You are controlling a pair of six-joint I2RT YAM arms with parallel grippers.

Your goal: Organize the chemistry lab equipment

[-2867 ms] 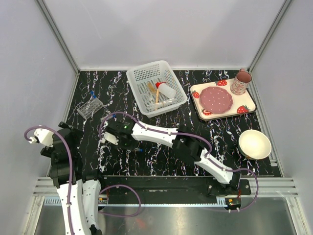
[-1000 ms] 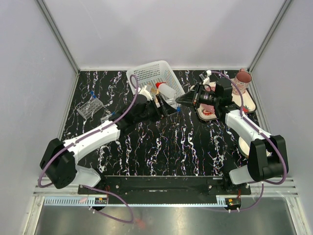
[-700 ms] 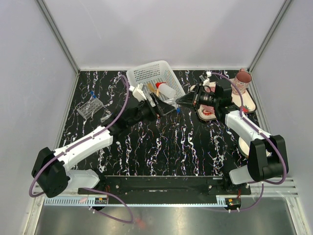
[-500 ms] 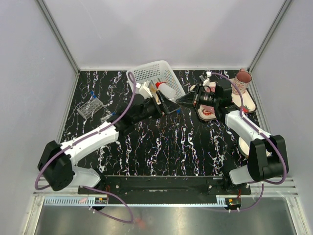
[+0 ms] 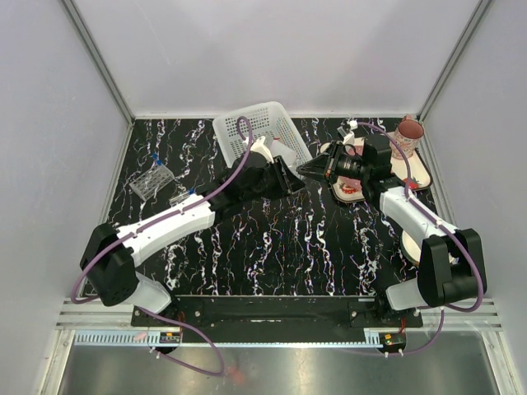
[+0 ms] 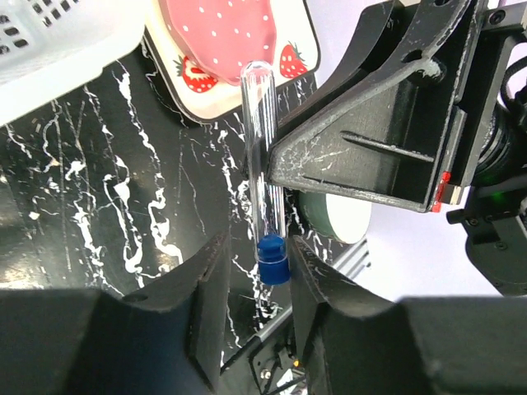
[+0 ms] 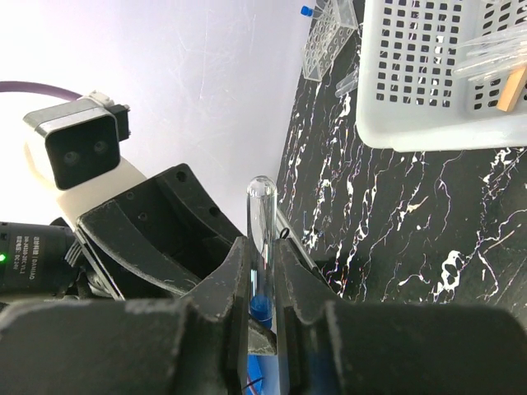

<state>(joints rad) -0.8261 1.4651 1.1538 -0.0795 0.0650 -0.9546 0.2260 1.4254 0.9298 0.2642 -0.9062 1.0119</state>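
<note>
The right pincer [image 7: 262,265] clamps the tube [image 6: 262,156] midair at the basket's [image 5: 247,123] 4 o'clock, while the left pincer [image 6: 259,248], jaws apart around its cap [image 6: 272,257], should centre and grip firmly before any release.

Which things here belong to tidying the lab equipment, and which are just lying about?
Part of the job:
blue-capped tube
clear tube rack
wooden stick
white basket holding it

Just lying about:
strawberry tray
pink plate
pink mug
cream bowl
</note>
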